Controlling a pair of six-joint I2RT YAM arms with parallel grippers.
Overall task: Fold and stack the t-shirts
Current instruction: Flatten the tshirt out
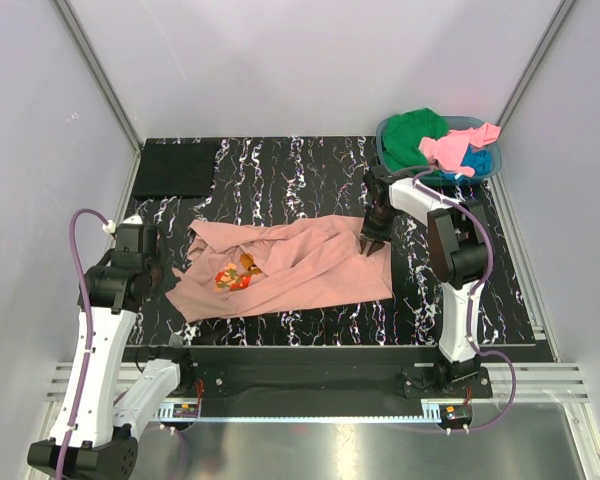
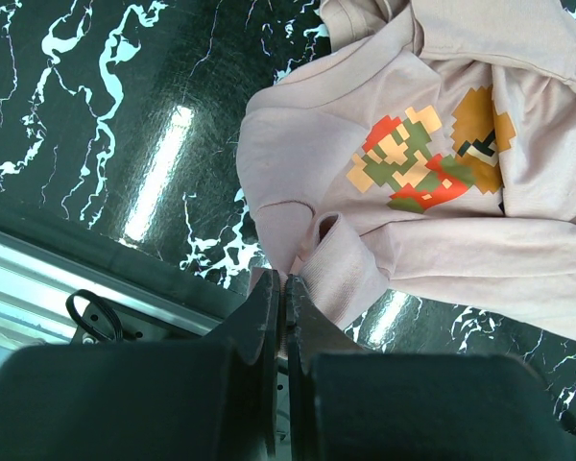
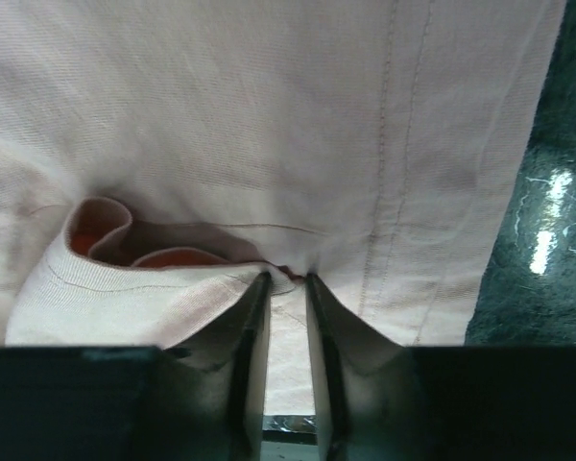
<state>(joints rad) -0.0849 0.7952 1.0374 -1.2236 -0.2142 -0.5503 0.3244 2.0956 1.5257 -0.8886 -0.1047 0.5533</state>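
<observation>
Pinching a puckered fold of the salmon-pink t-shirt (image 3: 269, 115) with the right gripper (image 3: 283, 286), two dark fingers (image 3: 245, 346) close together and pink cloth showing in the narrow gap. Filling nearly the whole view with cloth, curling into a rolled lip on the left and carrying stitched lines down the right. Leaving a strip of black marbled table (image 3: 542, 240) showing along the right edge.

Matt cloth t-shirt (image 1: 310, 265) on glossy marbled table (image 1: 280, 160).
</observation>
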